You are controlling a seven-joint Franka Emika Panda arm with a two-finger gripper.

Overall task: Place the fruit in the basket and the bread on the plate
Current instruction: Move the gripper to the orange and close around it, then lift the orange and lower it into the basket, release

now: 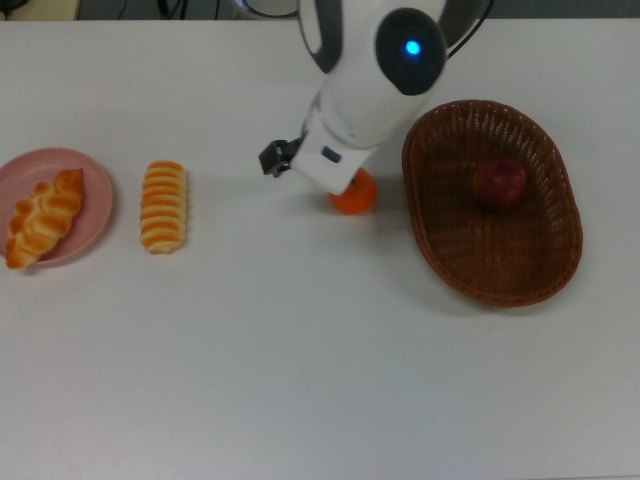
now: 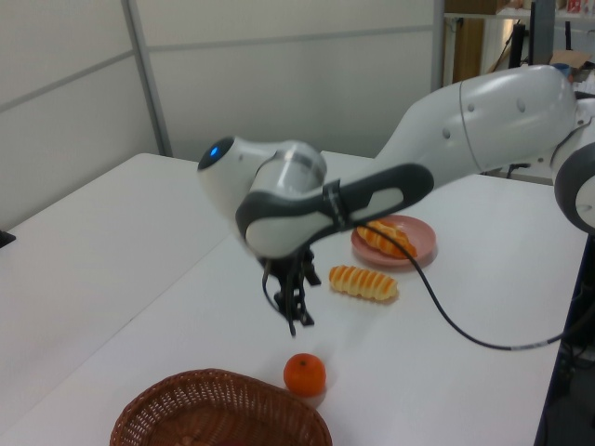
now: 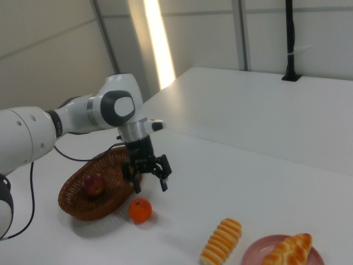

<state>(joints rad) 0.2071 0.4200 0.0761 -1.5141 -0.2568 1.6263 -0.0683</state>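
The orange mandarin lies on the white table just outside the wicker basket. My gripper hangs open and empty a little above it. In the top view the arm covers part of the mandarin. The dark red apple rests inside the basket. The braided bread lies on the pink plate. The ridged bread lies on the table beside the plate.
The arm's white body reaches in from the top view's upper edge, with a black cable trailing behind it. A second white table stands across a gap at the left view's left.
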